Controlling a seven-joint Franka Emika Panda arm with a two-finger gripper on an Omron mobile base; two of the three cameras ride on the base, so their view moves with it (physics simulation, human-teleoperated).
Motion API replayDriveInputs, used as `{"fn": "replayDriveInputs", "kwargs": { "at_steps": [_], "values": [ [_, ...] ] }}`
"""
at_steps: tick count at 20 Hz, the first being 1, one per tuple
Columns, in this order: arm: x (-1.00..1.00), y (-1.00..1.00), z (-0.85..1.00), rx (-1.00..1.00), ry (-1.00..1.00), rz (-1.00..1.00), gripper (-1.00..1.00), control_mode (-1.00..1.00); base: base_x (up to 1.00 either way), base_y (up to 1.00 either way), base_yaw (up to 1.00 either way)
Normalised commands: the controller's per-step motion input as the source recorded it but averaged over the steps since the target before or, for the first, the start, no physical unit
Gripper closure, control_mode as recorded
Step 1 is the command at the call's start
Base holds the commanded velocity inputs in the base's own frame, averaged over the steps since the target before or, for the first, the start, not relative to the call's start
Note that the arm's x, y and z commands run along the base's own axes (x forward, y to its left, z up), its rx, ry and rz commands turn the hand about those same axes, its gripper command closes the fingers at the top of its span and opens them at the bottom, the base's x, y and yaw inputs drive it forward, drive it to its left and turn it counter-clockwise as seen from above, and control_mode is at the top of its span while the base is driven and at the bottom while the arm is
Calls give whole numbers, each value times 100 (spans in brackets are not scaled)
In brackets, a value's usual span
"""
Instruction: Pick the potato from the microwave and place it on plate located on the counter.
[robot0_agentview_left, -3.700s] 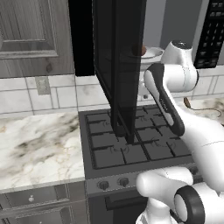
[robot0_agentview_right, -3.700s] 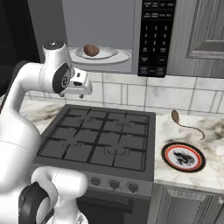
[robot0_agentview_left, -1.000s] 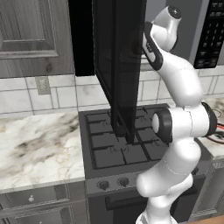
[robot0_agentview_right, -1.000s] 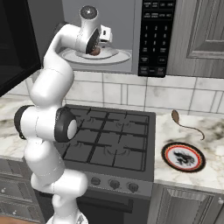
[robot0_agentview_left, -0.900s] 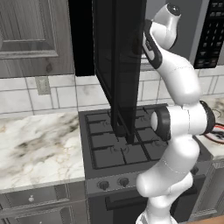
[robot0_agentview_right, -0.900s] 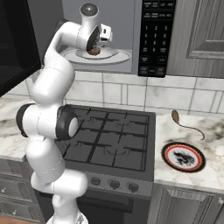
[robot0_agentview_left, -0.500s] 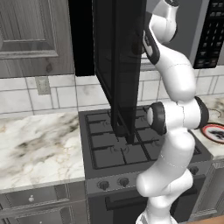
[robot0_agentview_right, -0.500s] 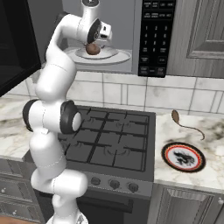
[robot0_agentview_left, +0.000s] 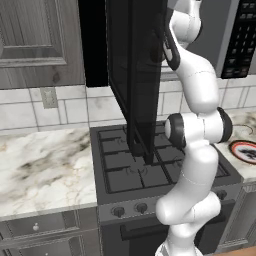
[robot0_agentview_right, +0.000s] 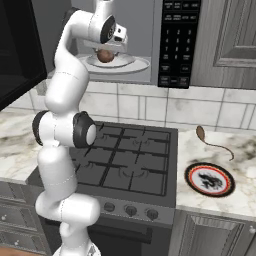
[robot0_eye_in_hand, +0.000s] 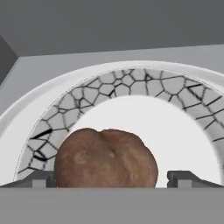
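We reach into the open microwave (robot0_agentview_right: 170, 45), where the potato (robot0_eye_in_hand: 105, 158) sits on a pale dish (robot0_eye_in_hand: 144, 94) with a cracked-tile band. Our gripper (robot0_eye_in_hand: 109, 180) has its 2 tips apart, 1 on each side of the potato, not yet pressing it. We judge it firm, fairly light, with rough skin that should not slip; a hold across its wide middle looks safest. The hand view gives the tips and the dish pattern up close. The right base view adds the plate (robot0_agentview_right: 209, 180) on the counter (robot0_agentview_right: 240, 200), right of the stove (robot0_agentview_right: 130, 165)
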Motion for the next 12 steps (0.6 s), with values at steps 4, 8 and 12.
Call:
{"fn": "replayDriveInputs", "kwargs": {
  "at_steps": [4,8,12],
  "values": [
    [-8,0,-36,0,-4,0,-100,-100,0,0,0],
    [-13,0,-36,0,-9,0,-100,-100,0,0,0],
    [-5,0,-29,1,-18,0,-100,-100,0,0,0]
  ]
}}
